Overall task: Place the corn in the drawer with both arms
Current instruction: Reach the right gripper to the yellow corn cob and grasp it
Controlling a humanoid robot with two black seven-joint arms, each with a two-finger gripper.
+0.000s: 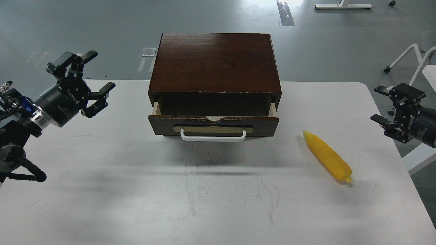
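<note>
The yellow corn point(327, 157) lies on the white table point(136, 190), to the right of the cabinet, stub end toward me. The dark brown drawer point(213, 124) with its white handle point(213, 136) is pulled partly out of the cabinet point(215, 63); its inside looks dark and empty. My left gripper point(82, 83) is open and empty, over the table's far left, well away from the drawer. My right gripper point(388, 105) is open and empty at the right edge of the table, right of and beyond the corn.
A white chair point(414, 56) and a white surface stand off the table's right side. The table's front half bears only faint scuff marks. Grey floor lies behind the cabinet.
</note>
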